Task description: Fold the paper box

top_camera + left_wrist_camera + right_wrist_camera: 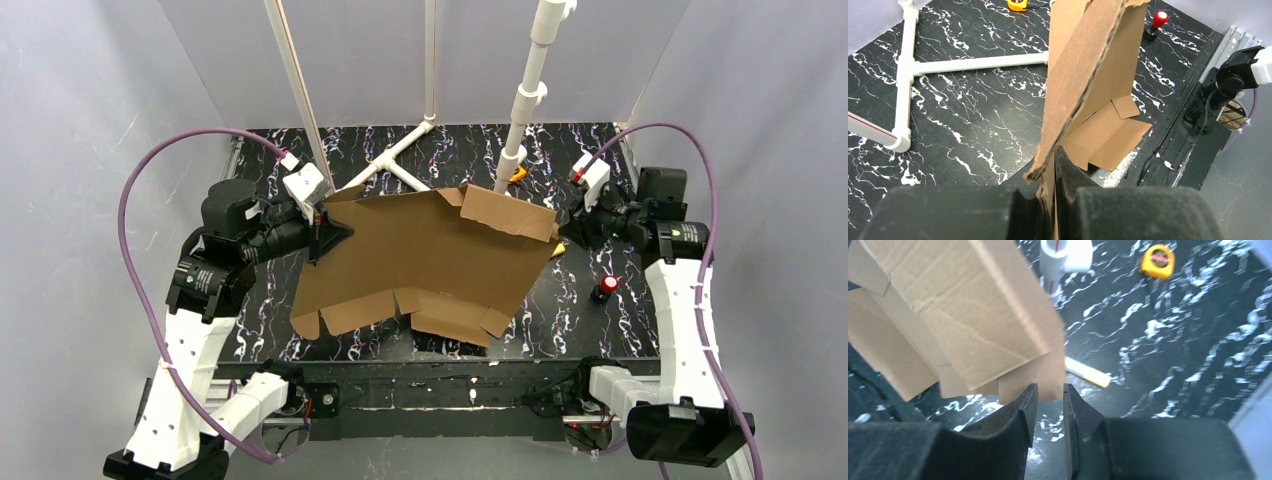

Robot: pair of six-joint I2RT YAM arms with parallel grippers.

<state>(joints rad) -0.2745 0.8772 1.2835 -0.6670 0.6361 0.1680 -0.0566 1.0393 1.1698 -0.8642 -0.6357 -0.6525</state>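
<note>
Paper box [420, 255]: hangs tilted over mid-table between both arms. Near flaps low, close to near edge of table [600, 335]; far edge higher, by white pipe frame [520, 120].

Left gripper [323, 233]: clamped tight on L edge of cardboard, which runs straight out from between the fingers in left wrist view.

Right gripper [1050, 390]: jaws narrowly parted, nothing between. R flap corner just beyond tips, face-on; touching or not, can't tell (blur).

Risks, judged from here:
- Only one real grip, at extreme L end, so whole sheet carried on one pinch. Likely to swing, twist or droop at R end, esp. w/ mid crease already kinked.
- Possible crush or tear of corrugation at pinch pt if lifted or turned fast.
- Far R flap, folded over loosely: prob springs back flat w/o support, so fold lost.
- Far R corner close to pipe: snag risk if swung back.
- Closing R jaws on a thin, blurred edge: easy to miss, or to catch 2 layers.
- Red knob [606, 287] and yellow stick [1087, 372] near R end: may get knocked if dropped.

Orientation: long axis L–R across table, roughly parallel to near edge, bent at mid crease so R half angles toward R arm. Broad face turned up toward top cam. Small notched flaps pointing at arm bases. Looks near edge-on from left wrist, leading away from gripper.
</note>
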